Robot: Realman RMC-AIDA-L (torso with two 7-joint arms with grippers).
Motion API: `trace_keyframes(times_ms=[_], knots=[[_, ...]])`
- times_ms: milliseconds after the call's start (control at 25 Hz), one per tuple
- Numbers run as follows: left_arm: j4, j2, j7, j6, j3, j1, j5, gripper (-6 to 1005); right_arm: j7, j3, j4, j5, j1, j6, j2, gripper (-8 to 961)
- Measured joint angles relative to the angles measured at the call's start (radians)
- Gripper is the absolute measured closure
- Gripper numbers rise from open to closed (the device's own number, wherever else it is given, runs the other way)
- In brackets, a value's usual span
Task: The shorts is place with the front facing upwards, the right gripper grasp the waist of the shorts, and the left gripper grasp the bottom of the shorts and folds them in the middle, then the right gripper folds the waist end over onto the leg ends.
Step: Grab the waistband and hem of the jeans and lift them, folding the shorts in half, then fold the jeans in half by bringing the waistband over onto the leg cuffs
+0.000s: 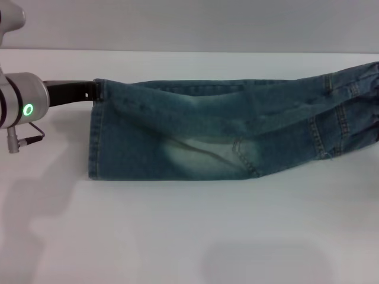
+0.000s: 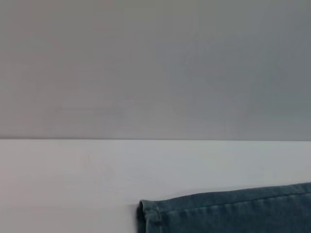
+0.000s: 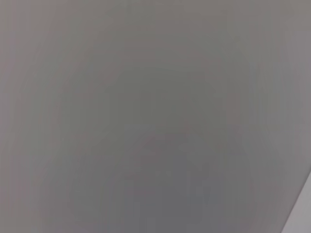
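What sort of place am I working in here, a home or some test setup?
Most likely a lab or test bench, not a home. The shorts lie alone on a plain white table against a bare grey wall, with only the left gripper at the leg ends.

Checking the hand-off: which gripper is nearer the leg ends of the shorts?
Left. The left gripper sits at the leg ends far corner; the right gripper is not in view.

Lab-like bench: bare white table, plain grey wall
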Motion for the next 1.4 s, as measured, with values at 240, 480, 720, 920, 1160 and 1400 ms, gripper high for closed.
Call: trace_keyframes(times_ms=[240,480,720,920,1160,1400], knots=[[0.061,-0.002,0.017,0.027,-0.013,-0.044,-0.007,977,-0.015,0.001,-0.005,0.023,0.003,-0.058,-0.001,920],[0.193,-0.003,0.097,0.187,0.0,-0.102,-0.073,976,-0.068,0.002,-0.031,0.08,0.018,-0.125,-0.005,906],[0.323,-0.002,0.128,0.215,-0.009,-0.186,-0.124,975,-0.132,-0.004,-0.044,0.106,0.016,-0.14,-0.006,811],[0.271,0.0,0.132,0.192,-0.011,-0.169,-0.125,823,-0.161,-0.013,-0.039,0.094,-0.015,-0.133,-0.004,602],[0.206,0.0,0.165,0.158,-0.017,-0.129,-0.13,593,-0.175,-0.043,-0.06,0.068,-0.073,-0.118,0.006,418],[0.188,0.0,0.192,0.128,-0.017,-0.121,-0.132,324,-0.18,-0.051,-0.082,0.067,-0.11,-0.1,0.01,340]])
